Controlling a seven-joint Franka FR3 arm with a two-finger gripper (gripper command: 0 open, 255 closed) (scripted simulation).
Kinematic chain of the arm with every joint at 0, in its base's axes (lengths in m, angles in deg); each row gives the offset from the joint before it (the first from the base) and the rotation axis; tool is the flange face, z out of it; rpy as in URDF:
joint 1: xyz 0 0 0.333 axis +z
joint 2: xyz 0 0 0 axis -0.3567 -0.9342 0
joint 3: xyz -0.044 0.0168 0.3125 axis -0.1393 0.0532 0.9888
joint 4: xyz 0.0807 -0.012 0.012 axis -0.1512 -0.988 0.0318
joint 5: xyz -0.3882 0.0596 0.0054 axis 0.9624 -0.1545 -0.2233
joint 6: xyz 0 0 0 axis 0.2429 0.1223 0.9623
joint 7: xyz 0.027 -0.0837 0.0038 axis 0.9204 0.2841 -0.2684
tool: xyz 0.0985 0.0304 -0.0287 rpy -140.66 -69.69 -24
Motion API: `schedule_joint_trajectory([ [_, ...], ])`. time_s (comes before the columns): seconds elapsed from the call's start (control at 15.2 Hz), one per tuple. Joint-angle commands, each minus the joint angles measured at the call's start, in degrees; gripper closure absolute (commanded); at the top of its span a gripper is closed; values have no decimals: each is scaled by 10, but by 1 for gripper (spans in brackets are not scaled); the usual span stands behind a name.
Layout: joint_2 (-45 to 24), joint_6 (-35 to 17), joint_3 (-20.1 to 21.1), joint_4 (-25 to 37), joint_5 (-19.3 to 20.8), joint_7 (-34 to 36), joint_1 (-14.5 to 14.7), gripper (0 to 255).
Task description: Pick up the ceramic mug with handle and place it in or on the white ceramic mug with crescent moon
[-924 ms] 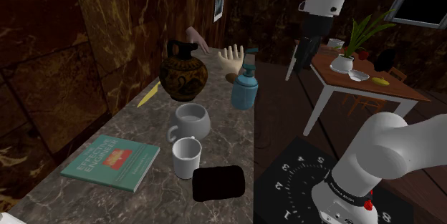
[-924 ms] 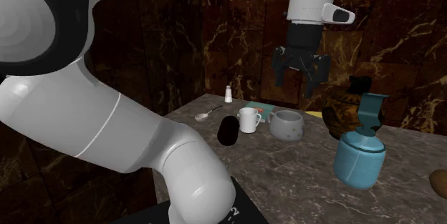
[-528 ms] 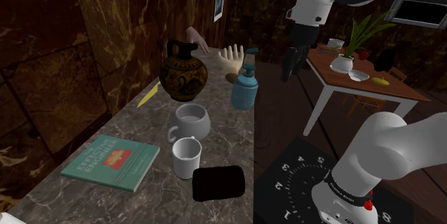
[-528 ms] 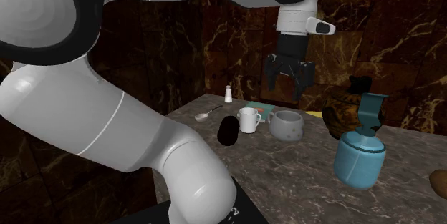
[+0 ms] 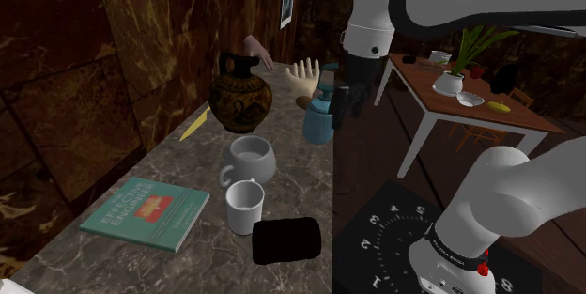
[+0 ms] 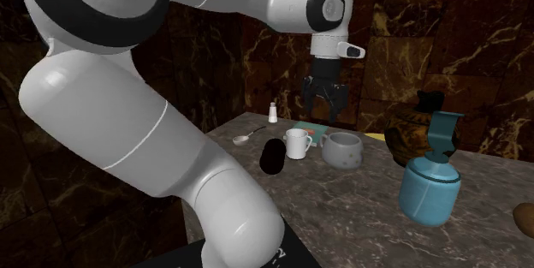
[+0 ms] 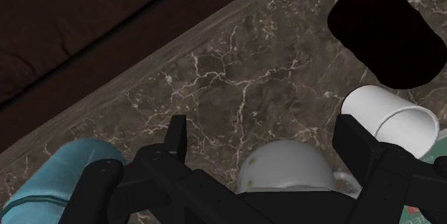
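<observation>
Currently held: nothing is gripped; the gripper (image 6: 323,114) is seen with its fingers spread apart, in the air above the counter (image 5: 178,165).
Pick target: judged to be the round grey mug (image 7: 286,169), since it is framed between the open fingers in the wrist view, untouched; it is stood upright on the counter, handle toward the shoulder view's left.
Receiving mug: taken to be the taller white mug (image 5: 244,206), upright just beside the round one; no moon mark can be made out, so the roles are assigned with doubt.
Neighbours: a black object (image 5: 286,240) is laid near the white mug; a blue bottle (image 5: 319,118) is stood by the counter edge, next to the gripper in the shoulder view.
Risk 1: the blue bottle could be knocked off the edge if the descent is made too wide.
Risk 2: the grip could be lost if the jaws are closed on the curved belly rather than the rim.
Risk 3: the white mug could be tipped at placement, since the round mug looks wider than its mouth.
</observation>
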Motion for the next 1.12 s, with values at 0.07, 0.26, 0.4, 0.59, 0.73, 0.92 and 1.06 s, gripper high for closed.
schedule_joint_trajectory([
  [0.07,-40,-36,40,10,-10,39,6,0],
  [0.26,-87,-72,79,25,-11,79,8,0],
  [0.4,-122,-95,105,38,-7,107,9,0],
  [0.59,-180,-127,144,64,8,153,7,0],
  [0.73,-223,-147,169,85,26,186,5,0],
  [0.92,-293,-171,203,122,65,242,5,0],
  [1.06,-343,-183,222,151,100,283,8,0],
])
